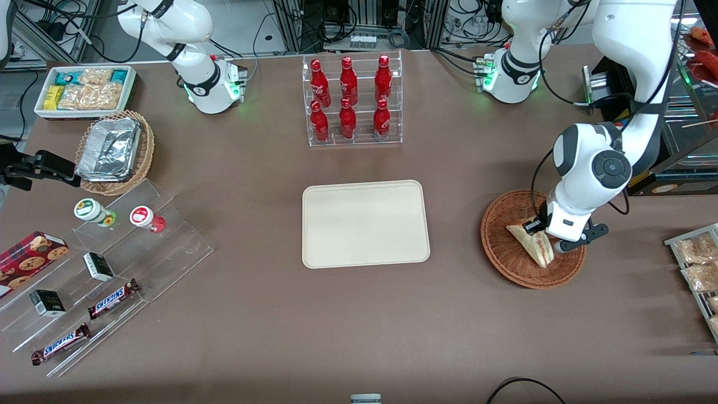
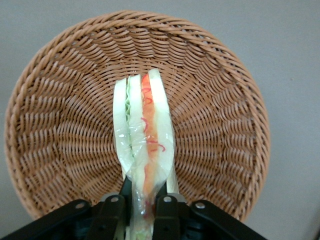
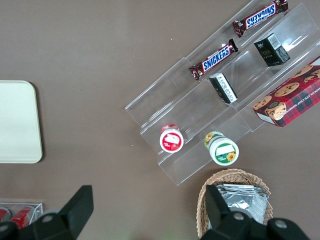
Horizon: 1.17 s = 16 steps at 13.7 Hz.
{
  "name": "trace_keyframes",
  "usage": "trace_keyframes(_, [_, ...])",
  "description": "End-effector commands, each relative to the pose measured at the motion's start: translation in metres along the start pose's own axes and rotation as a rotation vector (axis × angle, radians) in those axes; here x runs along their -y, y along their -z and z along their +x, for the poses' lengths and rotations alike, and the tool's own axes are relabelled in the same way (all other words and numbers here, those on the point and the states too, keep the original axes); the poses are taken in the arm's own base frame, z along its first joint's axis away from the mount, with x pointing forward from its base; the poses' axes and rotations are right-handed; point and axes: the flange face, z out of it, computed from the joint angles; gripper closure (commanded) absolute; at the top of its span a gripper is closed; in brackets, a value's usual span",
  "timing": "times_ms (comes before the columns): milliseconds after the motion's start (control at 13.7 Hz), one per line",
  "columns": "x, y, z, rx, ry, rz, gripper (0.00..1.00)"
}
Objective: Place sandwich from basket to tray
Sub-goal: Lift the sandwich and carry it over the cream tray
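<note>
The flat cream-beige rectangular tray (image 1: 366, 223) lies bare at the table's middle, nothing on it yet. Toward the working arm's end of the table sits the round reddish-brown woven wicker basket (image 1: 507, 255), and in it the small triangular clear-wrapped sandwich (image 1: 532, 243), with red and green filling. The left arm's gripper (image 2: 145, 200) is above the basket, fingers (image 2: 165, 206) pinching the wedge's end, apparently firmly. Judging by this, the grasp is made and lifting has begun; carrying and setting down remain.
</note>
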Motion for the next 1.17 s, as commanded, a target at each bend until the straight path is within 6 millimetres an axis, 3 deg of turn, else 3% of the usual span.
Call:
trace_keyframes(0, [-0.024, 0.055, -0.005, 0.014, -0.043, 0.019, 1.00])
trace_keyframes(292, [-0.087, 0.122, -0.018, 0.055, -0.138, 0.031, 1.00])
trace_keyframes(438, [-0.118, 0.133, -0.034, 0.063, -0.191, 0.018, 1.00])
trace_keyframes(803, [-0.191, 0.138, -0.067, 0.075, -0.275, -0.048, 1.00])
trace_keyframes(949, [-0.218, 0.130, -0.079, 0.099, -0.307, -0.075, 1.00])
trace_keyframes(1095, [-0.261, 0.121, -0.109, 0.110, -0.363, -0.083, 1.00])
